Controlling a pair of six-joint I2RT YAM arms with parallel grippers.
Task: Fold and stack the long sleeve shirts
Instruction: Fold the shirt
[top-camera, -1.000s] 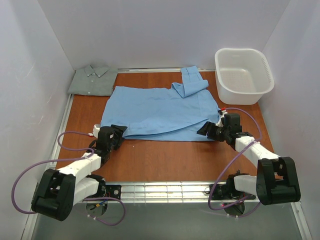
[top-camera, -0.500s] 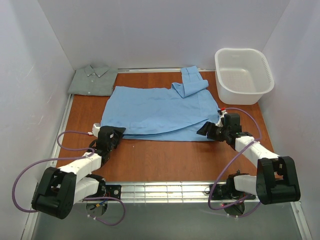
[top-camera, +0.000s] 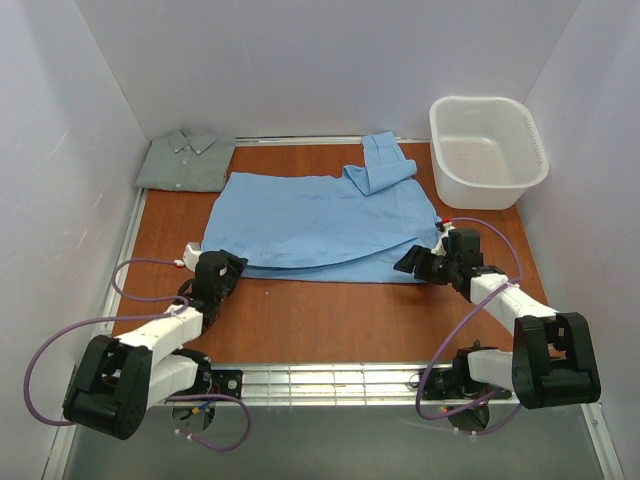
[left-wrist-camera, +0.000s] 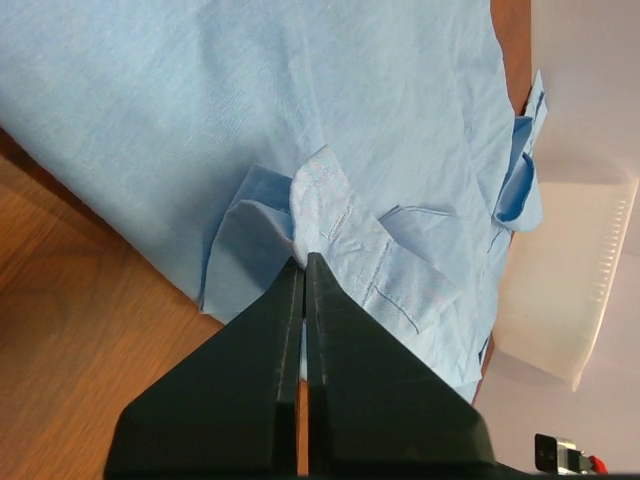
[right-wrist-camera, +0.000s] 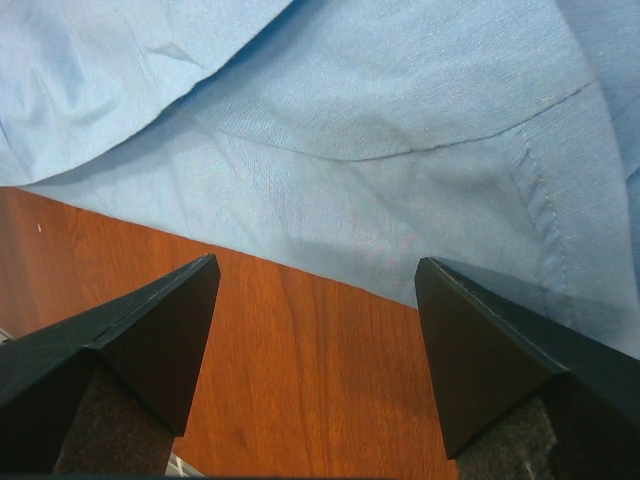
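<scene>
From above, the sky-blue shirt lies spread across the middle of the worktop, one sleeve folded back over its far right corner. The grey-green shirt sits folded at the far left corner, and the white basket at the far right. The left gripper is at the blue shirt's near left corner, the right gripper at its near right edge.

The left wrist view adds what the overhead hides — jaws together, pinching a turned-up fold of blue cloth.

The right wrist view shows jaws wide apart over the hem and bare wood, holding nothing.
</scene>
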